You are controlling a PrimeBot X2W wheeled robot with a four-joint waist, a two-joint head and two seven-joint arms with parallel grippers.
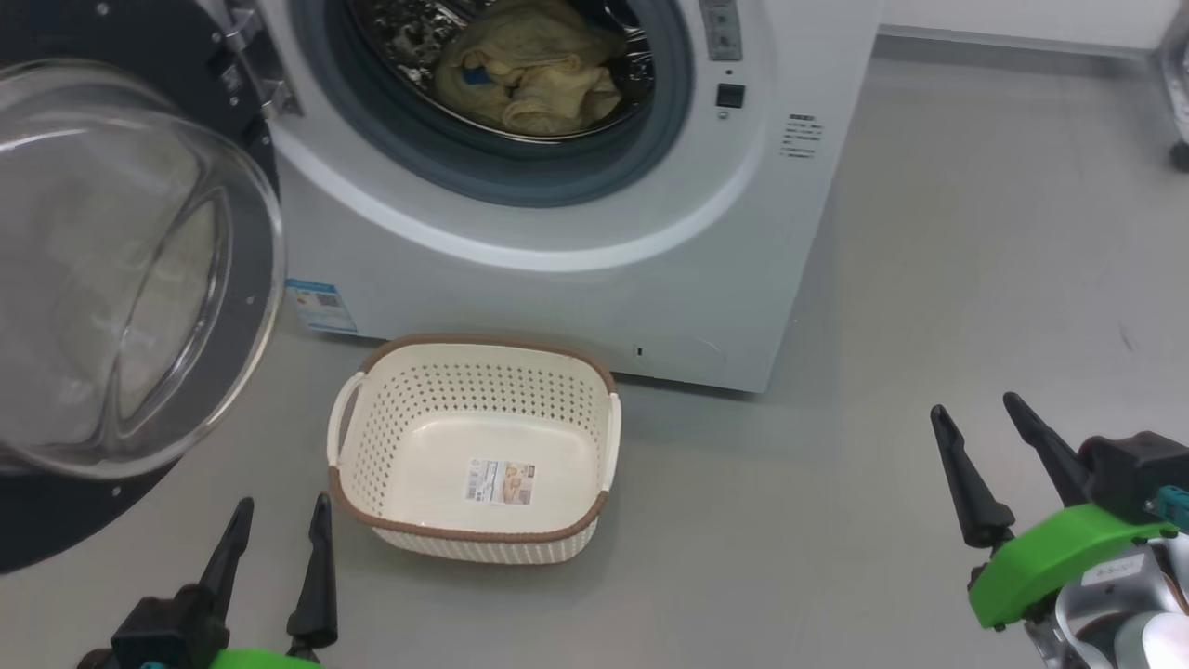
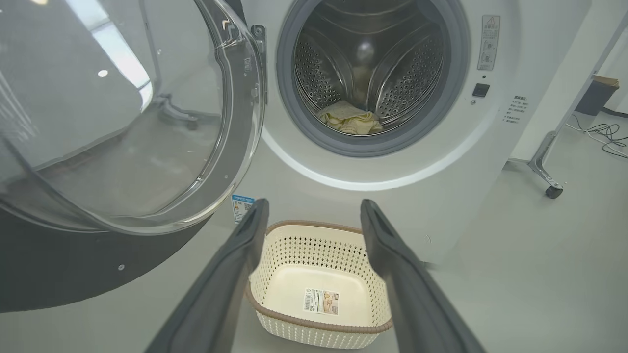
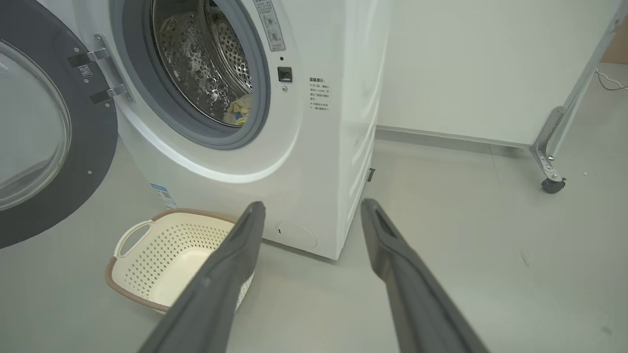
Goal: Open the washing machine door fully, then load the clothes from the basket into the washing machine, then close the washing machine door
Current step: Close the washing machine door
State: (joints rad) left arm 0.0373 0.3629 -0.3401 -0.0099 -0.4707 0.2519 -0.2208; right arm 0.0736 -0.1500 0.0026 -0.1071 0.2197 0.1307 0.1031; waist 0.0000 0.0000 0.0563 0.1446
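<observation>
- Fingers (image 1: 319, 576) of the left gripper (image 1: 283, 509) are spread wide and hold nothing; it is held well above the floor (image 1: 836, 520), and in its wrist view the two fingers frame the basket (image 1: 483, 395).
- The right gripper (image 1: 975, 409) is likewise spread and empty. It sits off to the right over bare floor, well apart from the basket, and points toward the right front corner of the washer (image 1: 576, 297).
- The basket stands on the floor just in front of the washer, below the mouth and a little to its left. It is empty, with only a sticker (image 1: 502, 481) on its bottom.
- The clothes (image 1: 534, 74) lie in a yellow heap, one blue patch showing, at the bottom of the drum (image 2: 368, 59) behind the grey gasket (image 1: 520, 181). As far as I can see, none hangs over the lip.
- The door (image 1: 139, 279) is swung out on its hinges at the washer's left. Its glass bowl bulges toward the left gripper, near it but not touching.
- Progress, as I judge it: the door is opened and the loading is done, since the basket is bare. Only closing the door is left.
- The left arm is nearer, so it probably takes that step: get round the door's outer face and push until it latches.
- Risks: the fingers may slip on the smooth, curved bowl. I cannot tell whether the door's sweep clears the basket.
</observation>
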